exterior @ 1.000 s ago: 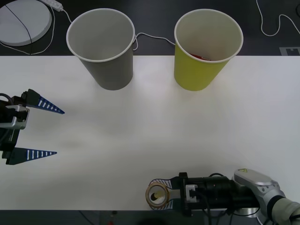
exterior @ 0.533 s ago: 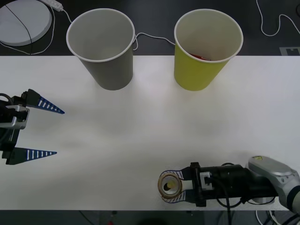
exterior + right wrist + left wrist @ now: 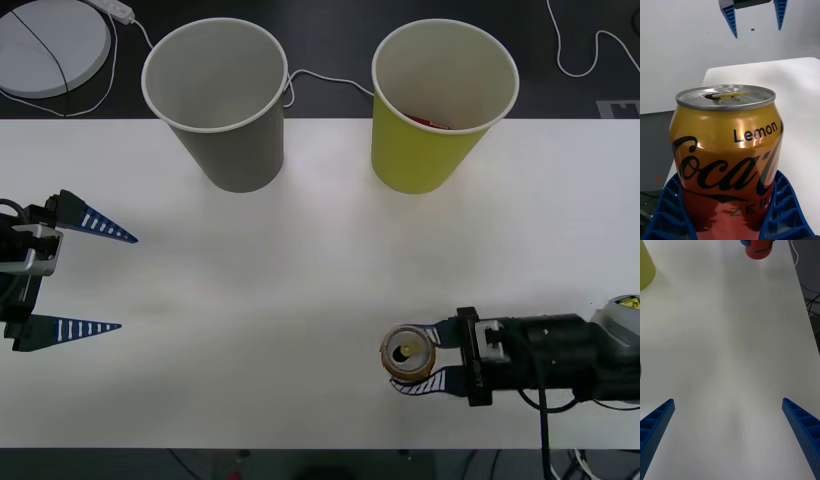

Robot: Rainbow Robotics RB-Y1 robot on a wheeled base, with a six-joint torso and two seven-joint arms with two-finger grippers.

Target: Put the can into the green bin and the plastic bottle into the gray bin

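The right gripper (image 3: 418, 358) reaches in from the right side at the near part of the white bench (image 3: 320, 290), its blue ribbed fingers (image 3: 784, 210) clenched on either side of the can (image 3: 408, 354). The can stands upright between them, its golden top with the pull-tab opening facing up; in the right wrist view its orange-red side (image 3: 726, 157) carries black lettering with the word "Lemon". The can sits well apart from both cups, nearer the robot than either.

At the far edge of the bench stand the gray bin (image 3: 216, 100) on the left and the green bin (image 3: 443, 100) on the right, both upright with mouths open. Something red lies inside the green bin, too hidden to identify.

The left gripper (image 3: 78, 277) hangs over the left side of the bench with its fingers spread wide and nothing between them. In the left wrist view the can (image 3: 758, 247) shows far across the bare white surface
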